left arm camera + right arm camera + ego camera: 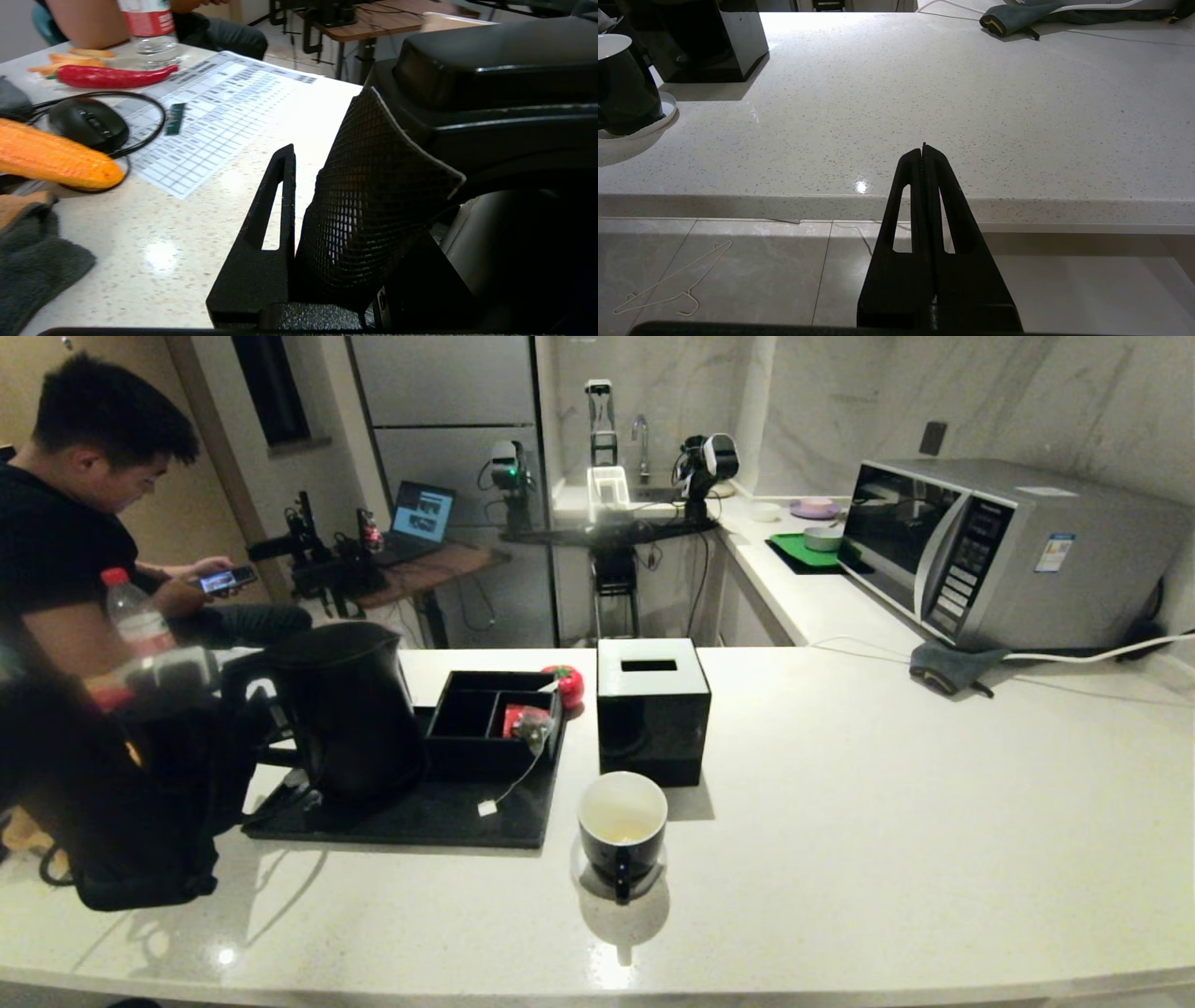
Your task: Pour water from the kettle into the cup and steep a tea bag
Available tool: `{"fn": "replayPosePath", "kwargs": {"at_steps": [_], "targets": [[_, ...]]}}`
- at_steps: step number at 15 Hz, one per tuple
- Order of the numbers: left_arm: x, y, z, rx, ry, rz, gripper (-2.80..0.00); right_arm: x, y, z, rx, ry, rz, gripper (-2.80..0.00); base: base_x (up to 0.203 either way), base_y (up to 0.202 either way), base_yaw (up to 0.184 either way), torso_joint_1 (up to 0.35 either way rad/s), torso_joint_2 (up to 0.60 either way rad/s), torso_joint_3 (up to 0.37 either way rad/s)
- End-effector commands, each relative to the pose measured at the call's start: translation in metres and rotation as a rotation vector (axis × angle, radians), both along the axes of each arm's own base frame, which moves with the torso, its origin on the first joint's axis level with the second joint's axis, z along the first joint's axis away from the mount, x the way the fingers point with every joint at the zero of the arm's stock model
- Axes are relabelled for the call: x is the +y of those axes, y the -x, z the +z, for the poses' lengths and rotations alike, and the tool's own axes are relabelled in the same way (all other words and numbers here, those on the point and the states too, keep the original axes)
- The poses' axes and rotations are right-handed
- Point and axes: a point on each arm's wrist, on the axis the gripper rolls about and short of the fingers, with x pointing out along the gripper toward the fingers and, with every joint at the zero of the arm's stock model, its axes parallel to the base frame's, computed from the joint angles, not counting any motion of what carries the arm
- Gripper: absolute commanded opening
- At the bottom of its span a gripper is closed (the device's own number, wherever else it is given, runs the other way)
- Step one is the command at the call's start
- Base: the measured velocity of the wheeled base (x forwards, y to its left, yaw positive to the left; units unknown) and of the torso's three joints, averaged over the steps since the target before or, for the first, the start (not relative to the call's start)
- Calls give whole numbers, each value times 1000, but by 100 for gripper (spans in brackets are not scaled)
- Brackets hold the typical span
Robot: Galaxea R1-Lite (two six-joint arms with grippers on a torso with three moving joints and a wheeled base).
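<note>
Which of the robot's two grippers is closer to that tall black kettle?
Left. The left gripper is right at the kettle, by its handle side. The right gripper hangs shut off the counter's front edge, far away.

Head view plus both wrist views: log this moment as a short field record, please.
kettle: tall matte black kettle upright on the black tray
left gripper: at the kettle's handle, fingers either side of it
right gripper: shut, empty, off the white counter's front edge
cup: glossy black mug holding pale liquid
tea bag: greyish pouch on the black organizer, tag on tray

Upright black kettle [347,709], cup [622,826] holding water [620,829]
</note>
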Motion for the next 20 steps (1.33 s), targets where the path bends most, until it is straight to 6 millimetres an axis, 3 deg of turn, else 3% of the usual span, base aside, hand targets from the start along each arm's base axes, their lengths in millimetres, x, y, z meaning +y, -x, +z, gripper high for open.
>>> {"fn": "replayPosePath", "kwargs": {"at_steps": [1, 20], "targets": [[3, -4, 3, -53, -9, 5, -280, 0, 0, 0, 0, 1, 0, -280, 0, 0, 0, 0, 0, 0], [7, -19, -9, -50, -19, 8, -280, 0, 0, 0, 0, 1, 0, -280, 0, 0, 0, 0, 0, 0]]}}
